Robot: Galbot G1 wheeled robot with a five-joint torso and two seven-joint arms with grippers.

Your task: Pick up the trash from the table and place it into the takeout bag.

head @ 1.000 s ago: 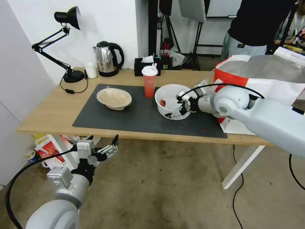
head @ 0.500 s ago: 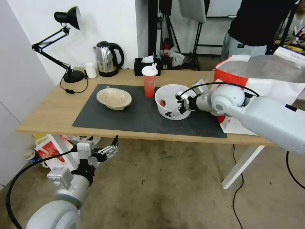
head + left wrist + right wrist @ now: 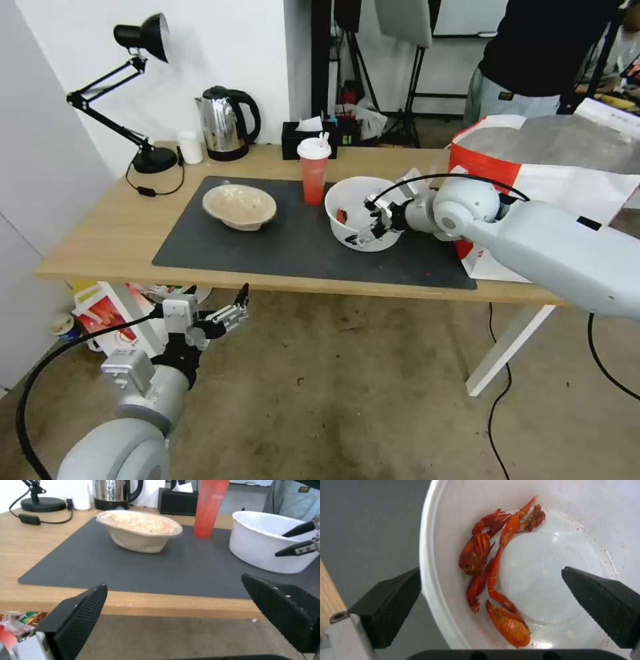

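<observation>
Two claws are in view. Nearest, the left claw (image 3: 230, 308) hangs parked in front of the tabletop (image 3: 120, 233) edge, above table height, fingers spread and empty. Beyond it, on the dark mat (image 3: 267, 247), the right claw (image 3: 369, 227) straddles the near rim of the white bowl (image 3: 350, 200), one finger outside the wall and one inside, apart and apparently not yet gripping; crayfish shells (image 3: 493, 580) lie inside. Left of the white bowl sits the beige bowl (image 3: 240, 205); behind the white bowl stands the red cup (image 3: 313, 175). Right of the white bowl, the takeout bag (image 3: 533, 153) stands open, ready for loading.

Wood surface (image 3: 120, 230) with grey mat (image 3: 280, 247)

Lamp (image 3: 150, 159), kettle (image 3: 227, 123), bag (image 3: 533, 180) on wood; bowls, cup on mat.
</observation>
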